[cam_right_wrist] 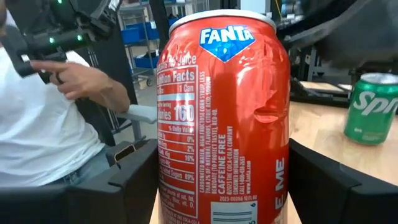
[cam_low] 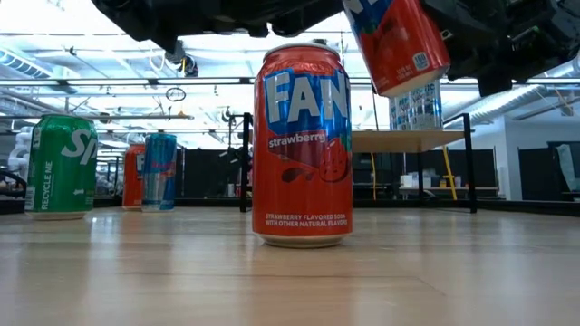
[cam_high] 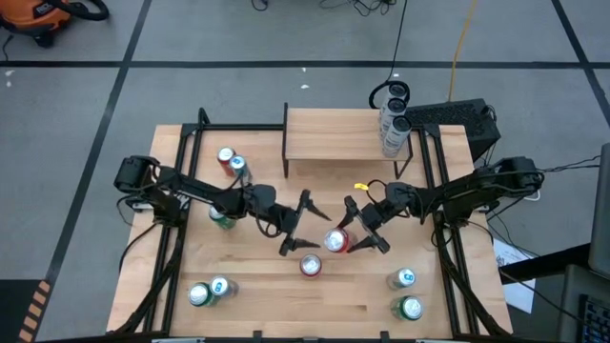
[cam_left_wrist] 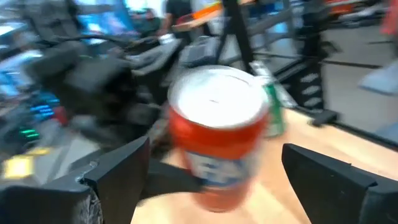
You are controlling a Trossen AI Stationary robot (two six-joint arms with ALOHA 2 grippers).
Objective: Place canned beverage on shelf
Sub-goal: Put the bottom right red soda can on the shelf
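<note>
Right gripper (cam_high: 359,229) grips 1 red Fanta can (cam_high: 335,241), lifted clear of the table (cam_high: 257,305) and tilted, near centre, well short of the shelf (cam_high: 334,133). Left gripper (cam_high: 298,223) stands wide open just beside it, holding nothing. Second red can (cam_low: 303,145) stands upright below.

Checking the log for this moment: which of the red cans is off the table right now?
The red can held tilted in the right gripper jaws, at mid-table. The other red can stands on the table just in front of it, ungripped.
</note>
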